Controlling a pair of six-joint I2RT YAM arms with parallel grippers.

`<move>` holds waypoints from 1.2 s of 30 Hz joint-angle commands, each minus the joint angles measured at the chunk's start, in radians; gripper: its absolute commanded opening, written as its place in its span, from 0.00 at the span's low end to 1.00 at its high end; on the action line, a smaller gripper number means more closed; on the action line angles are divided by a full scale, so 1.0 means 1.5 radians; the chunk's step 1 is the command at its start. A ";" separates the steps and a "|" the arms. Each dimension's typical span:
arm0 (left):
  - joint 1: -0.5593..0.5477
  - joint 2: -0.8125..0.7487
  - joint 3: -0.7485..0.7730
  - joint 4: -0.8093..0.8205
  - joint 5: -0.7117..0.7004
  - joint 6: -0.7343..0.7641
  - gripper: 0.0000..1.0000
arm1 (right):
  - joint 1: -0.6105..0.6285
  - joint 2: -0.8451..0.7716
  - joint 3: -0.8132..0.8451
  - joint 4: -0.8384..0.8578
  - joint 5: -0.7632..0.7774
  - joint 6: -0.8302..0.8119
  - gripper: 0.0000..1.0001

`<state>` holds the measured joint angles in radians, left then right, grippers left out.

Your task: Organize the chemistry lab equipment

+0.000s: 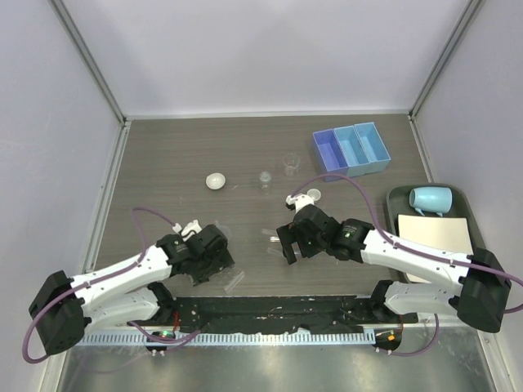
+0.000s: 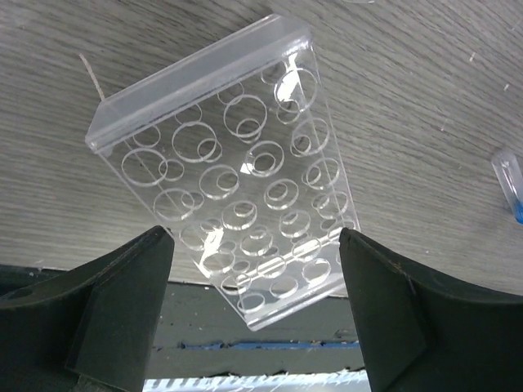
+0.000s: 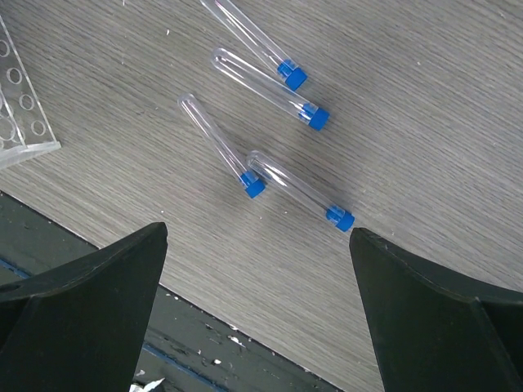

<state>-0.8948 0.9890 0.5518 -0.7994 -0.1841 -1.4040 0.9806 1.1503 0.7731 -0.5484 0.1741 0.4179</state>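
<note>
Left wrist view: hovering with left fingers (image 2: 122, 302) wide open over clear plastic tube rack (image 2: 237, 196), probably light, stiff, slippery; pinching long sides looking safest.

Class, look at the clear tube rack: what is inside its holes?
Nothing: every hole visible in the rack is empty, with the table showing through. Four tubes lie on the table instead. From above, the left gripper hides part of the rack.

I work over a grey wood-grain desk (image 1: 163, 155), boxed in by plain pale walls (image 1: 261, 49) left, far and right, with metal posts (image 1: 88, 59) at both far corners; light is even.
</note>
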 commanded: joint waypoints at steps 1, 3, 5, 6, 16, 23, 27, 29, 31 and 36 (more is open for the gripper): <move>-0.003 0.011 -0.022 0.070 -0.027 -0.012 0.86 | 0.006 -0.017 -0.003 0.018 -0.004 0.013 1.00; -0.003 0.010 -0.036 0.080 -0.029 -0.015 0.83 | 0.009 -0.017 -0.003 0.018 -0.006 0.016 1.00; -0.003 0.000 -0.050 0.090 -0.034 -0.017 0.81 | 0.010 -0.015 -0.003 0.018 -0.005 0.018 1.00; -0.003 -0.003 -0.053 0.092 -0.035 -0.018 0.80 | 0.011 -0.016 -0.005 0.018 -0.006 0.019 1.00; -0.002 -0.058 -0.074 0.077 -0.051 -0.014 0.57 | 0.024 0.012 0.011 0.020 -0.002 0.029 1.00; -0.002 -0.077 -0.069 0.072 -0.046 -0.002 0.41 | 0.046 0.032 0.022 0.020 0.011 0.039 1.00; -0.003 -0.088 -0.058 0.065 -0.040 0.005 0.34 | 0.056 0.042 0.025 0.020 0.017 0.046 1.00; -0.002 -0.096 -0.054 0.063 -0.035 0.009 0.33 | 0.061 0.043 0.026 0.020 0.020 0.048 1.00; -0.002 -0.104 -0.047 0.060 -0.031 0.015 0.30 | 0.063 0.045 0.027 0.019 0.022 0.049 1.00; -0.003 -0.125 -0.032 0.051 -0.026 0.028 0.23 | 0.068 0.046 0.027 0.018 0.025 0.054 1.00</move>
<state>-0.8948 0.8200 0.4759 -0.6674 -0.2096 -1.3975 1.0721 1.2137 0.7692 -0.5457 0.1844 0.4782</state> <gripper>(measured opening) 0.245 0.996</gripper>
